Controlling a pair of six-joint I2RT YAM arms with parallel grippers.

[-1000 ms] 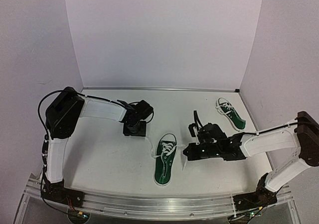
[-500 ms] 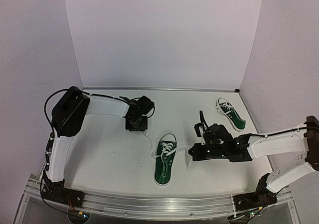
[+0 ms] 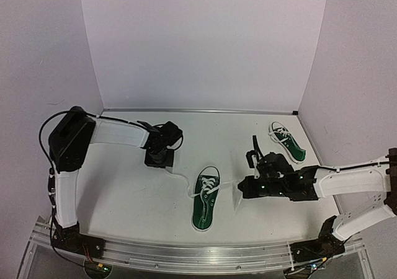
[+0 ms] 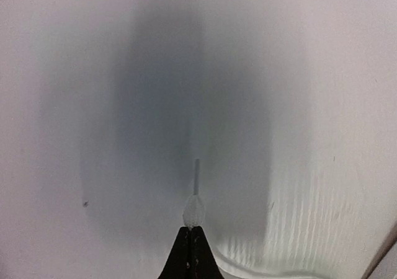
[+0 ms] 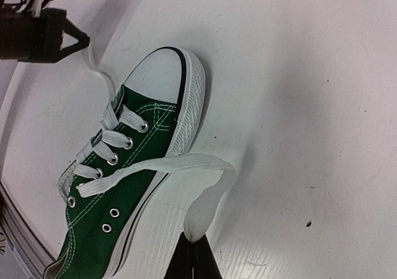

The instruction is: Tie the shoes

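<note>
Low over a white table [image 3: 124,192] boxed by lavender walls [image 3: 205,43], both jaws pinch lace ends [image 5: 205,212] of one shoe [image 3: 205,203].

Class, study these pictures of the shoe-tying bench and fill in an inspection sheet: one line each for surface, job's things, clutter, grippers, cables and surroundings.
surface: white tabletop, with a small dark speck near the right arm.
job's things: near dark green canvas sneaker with white laces mid-table, untied, laces drawn out to both sides; second matching sneaker far right, by the wall.
clutter: nothing seen.
grippers: left gripper, jaws shut on one white lace tip; right gripper, jaws shut on the other lace end.
cables: black cable loop at the left arm's elbow.
surroundings: pale walls on three sides; metal rail at the near edge.
</note>
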